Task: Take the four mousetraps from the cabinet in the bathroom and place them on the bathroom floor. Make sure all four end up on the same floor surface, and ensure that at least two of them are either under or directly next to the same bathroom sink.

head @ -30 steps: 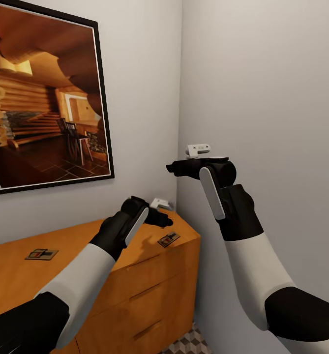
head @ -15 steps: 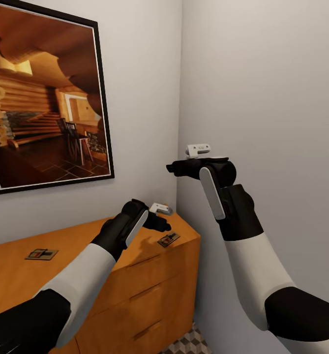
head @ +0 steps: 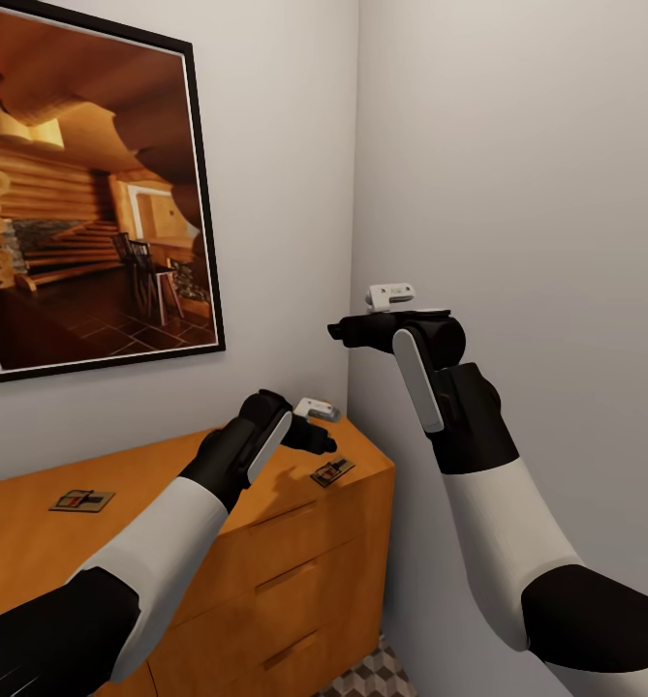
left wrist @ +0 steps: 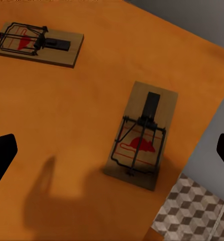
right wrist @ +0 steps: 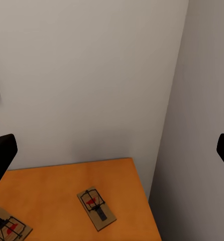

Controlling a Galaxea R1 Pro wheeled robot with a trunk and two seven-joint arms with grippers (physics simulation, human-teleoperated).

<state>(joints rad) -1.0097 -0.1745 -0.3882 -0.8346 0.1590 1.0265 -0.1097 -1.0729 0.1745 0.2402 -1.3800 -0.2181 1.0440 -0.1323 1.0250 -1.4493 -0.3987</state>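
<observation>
Mousetraps lie flat on the cabinet top: one near its right front corner, another far left. The left gripper hovers above the corner trap, fingers spread wide and empty. The right gripper hangs higher by the wall, jaws open; its fingertips are cut off at the wrist view's edges.

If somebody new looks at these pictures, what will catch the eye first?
First the big framed picture of a log interior, on the wall above the orange-brown cabinet. Then the left claw, open, hovering over a mousetrap near the cabinet top's corner, while the right claw waits higher, near the wall corner.
</observation>
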